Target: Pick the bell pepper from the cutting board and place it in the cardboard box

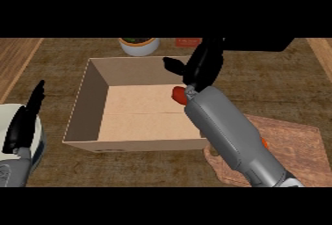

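Note:
The open cardboard box (88, 105) stands in the middle of the counter. My right hand (202, 66) hangs over the box's far right part, fingers straight and thumb spread to the left. The red bell pepper (177, 95) shows just below the heel of that hand, inside the box near its right wall. The wrist hides part of it, and no finger curls round it. The wooden cutting board (295, 147) lies right of the box, under my right forearm. My left hand (23, 121) rests open at the left edge, fingers up.
A white pot with a plant (138, 45) stands behind the box, beside a small red thing (186, 41). A black object (259, 44) sits at the back right. A small orange spot (265, 143) shows by my right forearm over the board.

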Available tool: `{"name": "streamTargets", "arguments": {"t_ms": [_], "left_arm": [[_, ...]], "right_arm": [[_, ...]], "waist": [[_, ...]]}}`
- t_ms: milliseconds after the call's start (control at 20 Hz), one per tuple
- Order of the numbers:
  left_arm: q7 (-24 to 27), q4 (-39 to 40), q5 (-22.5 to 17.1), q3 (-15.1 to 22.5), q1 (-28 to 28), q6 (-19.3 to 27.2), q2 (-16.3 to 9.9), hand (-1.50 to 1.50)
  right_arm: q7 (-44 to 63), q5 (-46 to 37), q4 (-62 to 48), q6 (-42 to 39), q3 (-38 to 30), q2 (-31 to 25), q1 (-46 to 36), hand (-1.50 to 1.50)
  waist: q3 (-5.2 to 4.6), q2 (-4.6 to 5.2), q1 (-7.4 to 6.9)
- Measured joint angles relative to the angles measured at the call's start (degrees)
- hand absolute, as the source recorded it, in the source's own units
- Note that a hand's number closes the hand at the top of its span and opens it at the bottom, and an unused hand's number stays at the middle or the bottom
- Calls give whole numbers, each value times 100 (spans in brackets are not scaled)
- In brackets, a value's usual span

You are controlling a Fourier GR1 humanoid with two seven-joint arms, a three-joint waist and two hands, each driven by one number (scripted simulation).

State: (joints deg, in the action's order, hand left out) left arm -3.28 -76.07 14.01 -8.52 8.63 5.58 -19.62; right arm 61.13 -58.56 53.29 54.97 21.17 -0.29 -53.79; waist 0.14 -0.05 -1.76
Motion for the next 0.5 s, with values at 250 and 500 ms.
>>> {"name": "streamTargets", "arguments": {"t_ms": [250,500], "left_arm": [[-86,-134,-43,-120,-236,-24,-71,0],[-15,-200,-62,-262,-457,35,-113,0]], "right_arm": [[97,-495,1031,221,122,5,836,-150],[246,-1024,2561,55,168,-14,2172,-150]], "waist": [[-5,-63,199],[-1,-108,396]]}}
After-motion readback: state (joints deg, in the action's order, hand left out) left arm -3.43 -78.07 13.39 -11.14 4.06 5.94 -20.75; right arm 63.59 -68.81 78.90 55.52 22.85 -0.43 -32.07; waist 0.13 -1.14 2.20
